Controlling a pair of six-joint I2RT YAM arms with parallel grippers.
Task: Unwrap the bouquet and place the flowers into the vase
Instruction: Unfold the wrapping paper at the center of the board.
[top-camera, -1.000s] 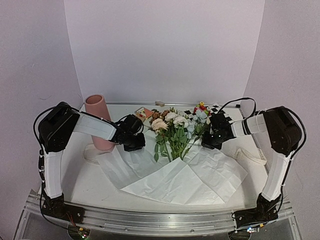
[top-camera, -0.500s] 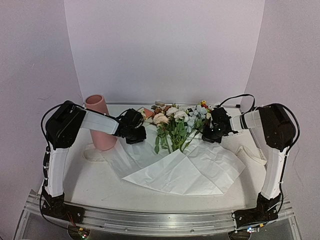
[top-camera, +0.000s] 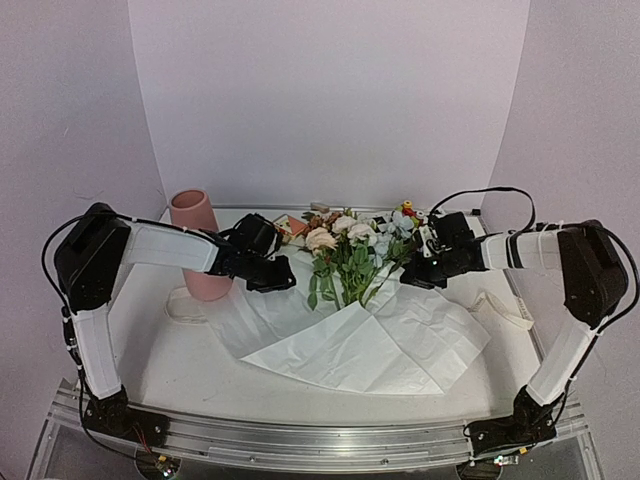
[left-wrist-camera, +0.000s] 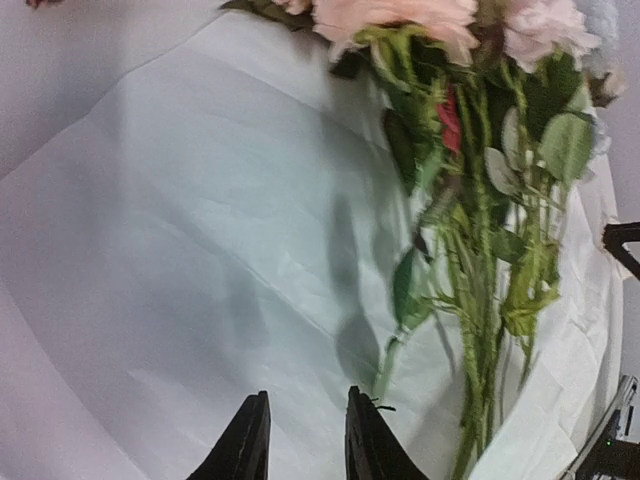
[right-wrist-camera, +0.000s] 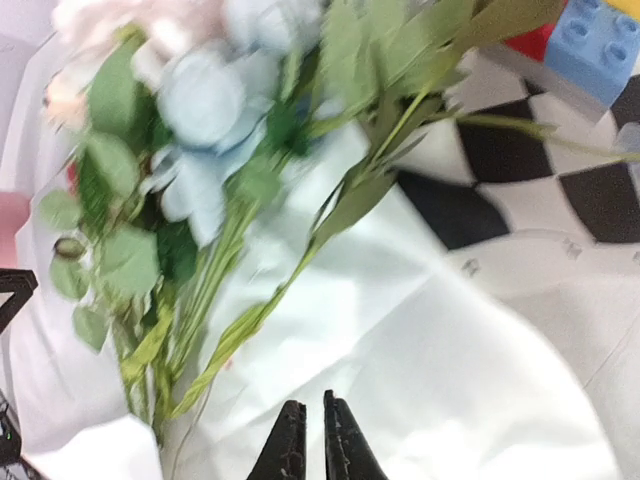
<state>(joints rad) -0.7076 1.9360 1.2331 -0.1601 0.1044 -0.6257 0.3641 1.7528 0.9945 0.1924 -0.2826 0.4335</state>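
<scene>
The bouquet lies unwrapped: the flowers (top-camera: 345, 250) rest on the spread white paper (top-camera: 350, 345) at the middle back, blooms away from me. The pink vase (top-camera: 196, 245) stands upright at the back left. My left gripper (top-camera: 283, 275) hovers over the paper just left of the stems, open and holding nothing; in its wrist view (left-wrist-camera: 305, 435) the stems (left-wrist-camera: 480, 300) lie to the right. Just right of the stems my right gripper (top-camera: 412, 275) is low over the paper, jaws a narrow slit apart (right-wrist-camera: 307, 440), nothing between them.
A black-and-white checkered mat (right-wrist-camera: 540, 190) with toy blocks (right-wrist-camera: 590, 40) sits behind the right gripper. Cream ribbon lies loose at the right (top-camera: 505, 305) and by the vase's foot (top-camera: 185, 310). The paper's front corner reaches toward the near edge.
Both grippers were shut and now stand apart, the left wider. The arms have swung further outward beside the flowers. The paper lies flatter.
</scene>
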